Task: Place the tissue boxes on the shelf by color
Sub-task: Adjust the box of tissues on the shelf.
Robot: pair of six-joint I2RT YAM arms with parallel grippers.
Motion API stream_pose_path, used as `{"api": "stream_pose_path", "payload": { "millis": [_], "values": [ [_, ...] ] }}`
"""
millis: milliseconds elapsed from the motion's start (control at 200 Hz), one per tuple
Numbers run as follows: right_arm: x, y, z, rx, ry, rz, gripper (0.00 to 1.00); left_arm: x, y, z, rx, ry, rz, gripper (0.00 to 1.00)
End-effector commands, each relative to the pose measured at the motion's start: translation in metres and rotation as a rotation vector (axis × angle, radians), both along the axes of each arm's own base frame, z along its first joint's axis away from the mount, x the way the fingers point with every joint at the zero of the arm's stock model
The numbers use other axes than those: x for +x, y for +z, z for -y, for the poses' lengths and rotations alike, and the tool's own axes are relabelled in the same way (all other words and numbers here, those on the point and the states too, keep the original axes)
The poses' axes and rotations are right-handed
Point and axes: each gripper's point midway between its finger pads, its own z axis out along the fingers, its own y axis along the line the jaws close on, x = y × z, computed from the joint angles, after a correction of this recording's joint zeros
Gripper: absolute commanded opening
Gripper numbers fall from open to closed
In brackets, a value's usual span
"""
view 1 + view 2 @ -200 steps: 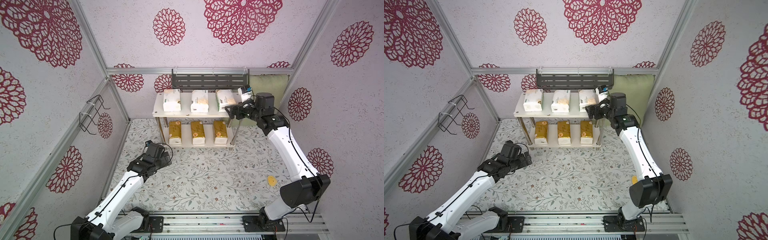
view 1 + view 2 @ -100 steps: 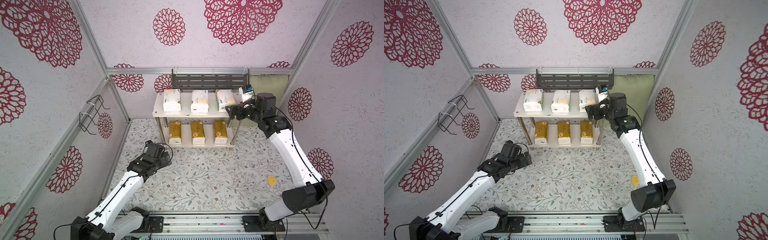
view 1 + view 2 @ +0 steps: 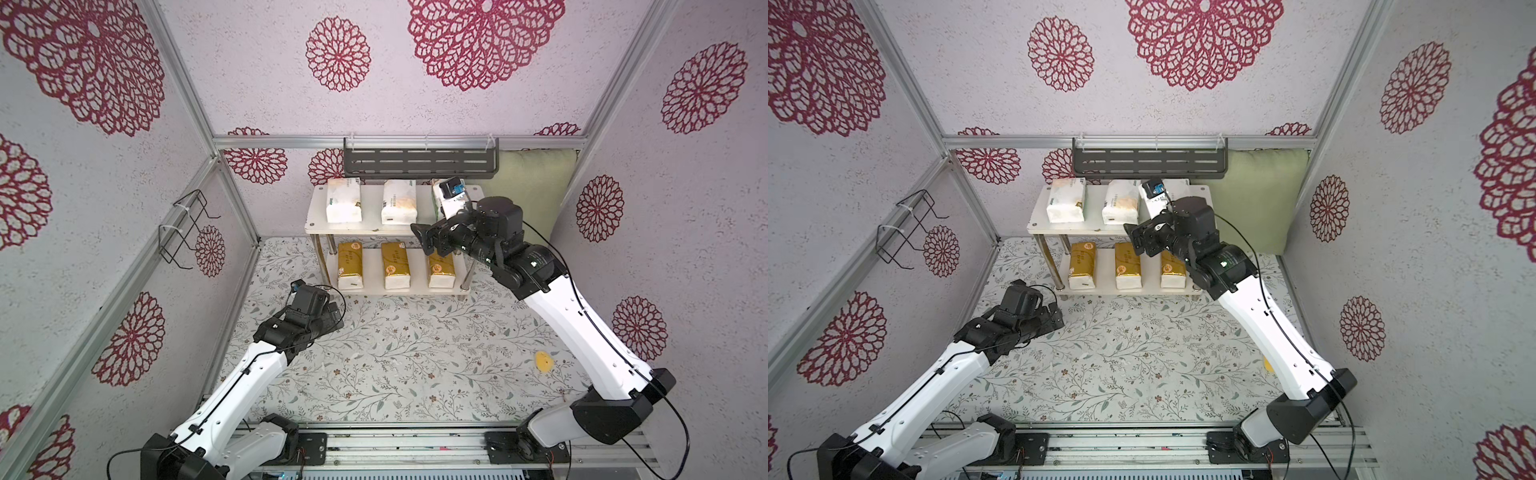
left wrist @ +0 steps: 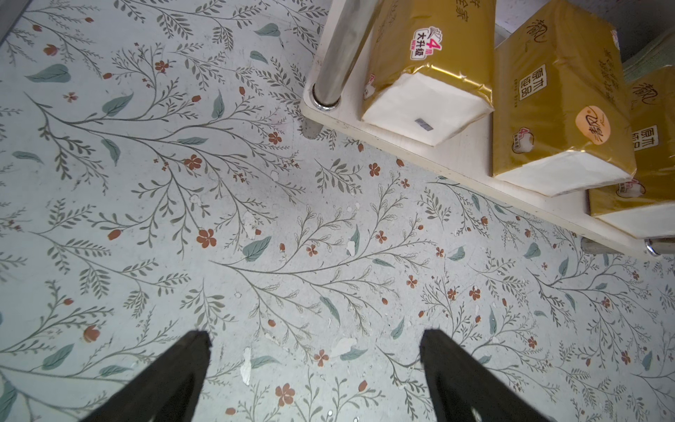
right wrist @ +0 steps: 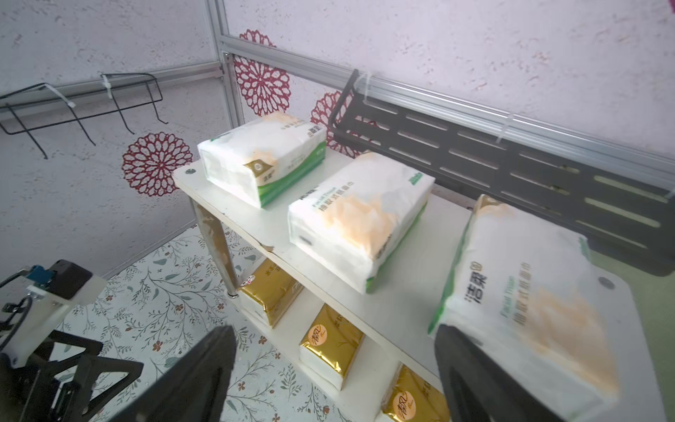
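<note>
The right gripper [image 3: 424,242] was spread and empty, just in front of the shelf [image 3: 316,220]. The left gripper [image 4: 314,333] was spread wide above the floor [image 4: 255,219]. Three white packs [image 3: 344,200] with pale orange print lay side by side on the top board [image 3: 372,217]. Three gold packs [image 3: 395,266] with orange logos lay on the bottom board [image 3: 374,289]. One second earlier, the right gripper had been at the rightmost white pack [image 5: 529,299], and it had since moved left to the front of it. The left arm had not moved.

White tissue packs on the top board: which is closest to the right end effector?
The white pack at the board end by the green cushion, right beside the right end effector; the other two white packs lie farther along.
</note>
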Motion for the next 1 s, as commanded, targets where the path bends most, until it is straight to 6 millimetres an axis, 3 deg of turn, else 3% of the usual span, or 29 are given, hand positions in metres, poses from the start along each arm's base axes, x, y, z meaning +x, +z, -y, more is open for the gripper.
{"api": "stream_pose_path", "payload": {
  "millis": [0, 180, 300, 515, 996],
  "values": [
    [0.012, 0.002, -0.004, -0.006, -0.043, 0.042, 0.88, 0.002, 0.010, 0.001, 0.002, 0.003, 0.022, 0.97],
    [0.032, -0.009, -0.010, -0.017, -0.087, 0.031, 0.78, 0.001, 0.010, 0.000, 0.005, 0.004, 0.022, 0.97],
    [0.042, -0.008, -0.013, -0.009, -0.112, 0.031, 0.69, 0.000, 0.010, -0.001, 0.005, 0.005, 0.025, 0.97],
    [0.057, -0.006, -0.012, -0.003, -0.172, 0.038, 0.61, -0.005, 0.008, -0.004, 0.017, 0.007, 0.031, 0.97],
    [0.074, -0.010, -0.007, -0.007, -0.238, 0.037, 0.60, -0.010, 0.005, -0.009, 0.028, 0.013, 0.033, 0.98]
  ]
}}
